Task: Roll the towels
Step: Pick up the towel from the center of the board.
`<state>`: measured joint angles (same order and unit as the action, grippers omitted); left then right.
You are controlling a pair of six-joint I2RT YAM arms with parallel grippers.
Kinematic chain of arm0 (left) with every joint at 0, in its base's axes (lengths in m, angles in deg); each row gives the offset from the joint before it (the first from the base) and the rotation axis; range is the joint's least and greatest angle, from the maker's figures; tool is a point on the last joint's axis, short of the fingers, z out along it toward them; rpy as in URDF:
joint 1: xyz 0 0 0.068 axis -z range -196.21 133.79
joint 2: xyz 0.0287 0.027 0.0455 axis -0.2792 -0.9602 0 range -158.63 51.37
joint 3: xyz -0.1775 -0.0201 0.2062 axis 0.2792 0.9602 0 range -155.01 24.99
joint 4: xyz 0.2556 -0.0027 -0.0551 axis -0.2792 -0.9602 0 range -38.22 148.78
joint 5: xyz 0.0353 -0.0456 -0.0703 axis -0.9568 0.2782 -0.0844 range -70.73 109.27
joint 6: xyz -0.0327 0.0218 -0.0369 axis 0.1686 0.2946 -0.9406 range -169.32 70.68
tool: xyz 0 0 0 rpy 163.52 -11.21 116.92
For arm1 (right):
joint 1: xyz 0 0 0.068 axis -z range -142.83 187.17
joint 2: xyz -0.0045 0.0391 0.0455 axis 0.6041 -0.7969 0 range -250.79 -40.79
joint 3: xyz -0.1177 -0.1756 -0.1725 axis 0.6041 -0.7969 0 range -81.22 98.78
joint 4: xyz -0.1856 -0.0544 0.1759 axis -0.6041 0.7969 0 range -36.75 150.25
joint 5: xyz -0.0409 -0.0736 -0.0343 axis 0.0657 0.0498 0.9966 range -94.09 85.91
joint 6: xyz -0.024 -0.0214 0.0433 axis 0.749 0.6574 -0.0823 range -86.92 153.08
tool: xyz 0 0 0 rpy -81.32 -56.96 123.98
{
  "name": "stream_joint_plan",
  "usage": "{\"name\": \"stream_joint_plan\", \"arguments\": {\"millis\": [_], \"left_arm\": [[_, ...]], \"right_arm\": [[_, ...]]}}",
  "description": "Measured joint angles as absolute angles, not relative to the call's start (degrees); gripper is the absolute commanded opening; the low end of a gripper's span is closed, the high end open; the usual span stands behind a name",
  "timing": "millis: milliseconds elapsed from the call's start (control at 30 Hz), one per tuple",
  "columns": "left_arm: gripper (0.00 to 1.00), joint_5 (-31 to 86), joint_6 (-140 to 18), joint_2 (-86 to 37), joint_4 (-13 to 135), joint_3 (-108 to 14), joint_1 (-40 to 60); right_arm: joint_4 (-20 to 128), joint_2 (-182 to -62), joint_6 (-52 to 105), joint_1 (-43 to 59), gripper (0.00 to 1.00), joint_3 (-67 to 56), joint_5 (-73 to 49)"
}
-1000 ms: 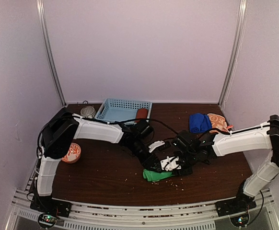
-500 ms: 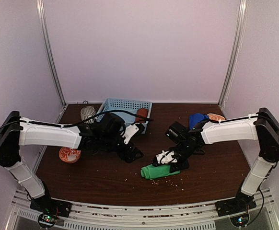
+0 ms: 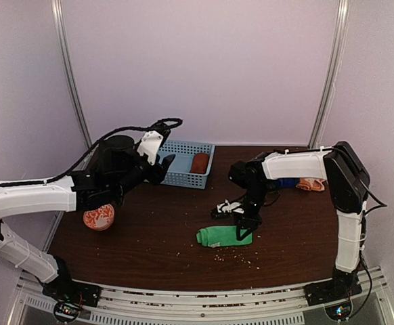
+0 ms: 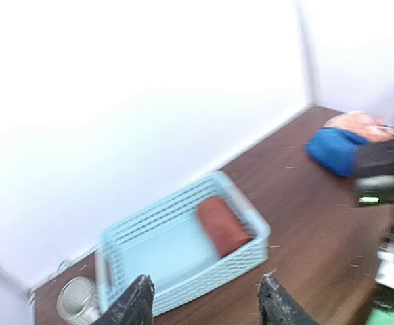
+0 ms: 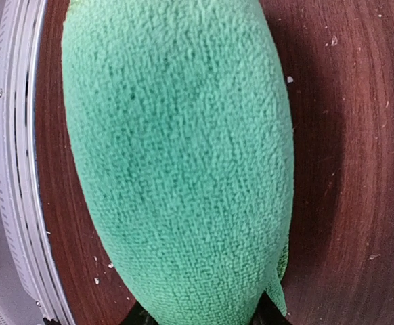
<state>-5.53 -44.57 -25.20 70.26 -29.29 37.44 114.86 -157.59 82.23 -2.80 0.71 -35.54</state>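
**A:** What is the room like?

**B:** It is a small booth with plain pale lilac walls (image 3: 204, 68) and a metal upright (image 3: 72, 74) in each back corner. At the bottom is a dark brown wood-grain counter (image 3: 149, 254), speckled with pale crumbs. A slotted metal rail (image 3: 204, 299) runs along its near edge.

**A:** Where are the towels?

**B:** The right fingers (image 3: 244, 227) point downward, clamped on one end of a bright green rolled terry towel (image 3: 217, 236) that lies on the counter. Beyond them, toward the back right corner, lie a blue towel (image 4: 334, 150) and an orange towel with a white pattern (image 3: 312, 184). The left fingers (image 4: 137, 305) hang in the air, apart, with nothing between them. Just beyond them sits a light blue plastic lattice basket (image 4: 210, 277) holding a rust-red towel roll (image 4: 223, 225).
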Motion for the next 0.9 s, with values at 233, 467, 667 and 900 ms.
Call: {"name": "stream_joint_plan", "arguments": {"millis": [233,467,667,900], "left_arm": [[0.63,5.07,-34.53,-27.39,65.78,-30.73,50.22],[0.69,9.05,-27.61,-44.5,53.19,-42.89,57.02],[0.76,11.67,-25.99,-56.44,44.54,-51.39,58.97],[0.76,9.4,-25.55,-61.07,40.78,-53.86,59.01]], "right_arm": [[119.99,-161.26,81.0,-2.58,0.26,4.1,-40.3],[123.84,-163.05,80.65,-2.6,0.26,5.21,-43.69],[124.78,-163.71,79.85,-2.6,0.26,5.85,-43.95],[124.67,-163.68,78.88,-2.6,0.26,5.5,-44.41]]}}
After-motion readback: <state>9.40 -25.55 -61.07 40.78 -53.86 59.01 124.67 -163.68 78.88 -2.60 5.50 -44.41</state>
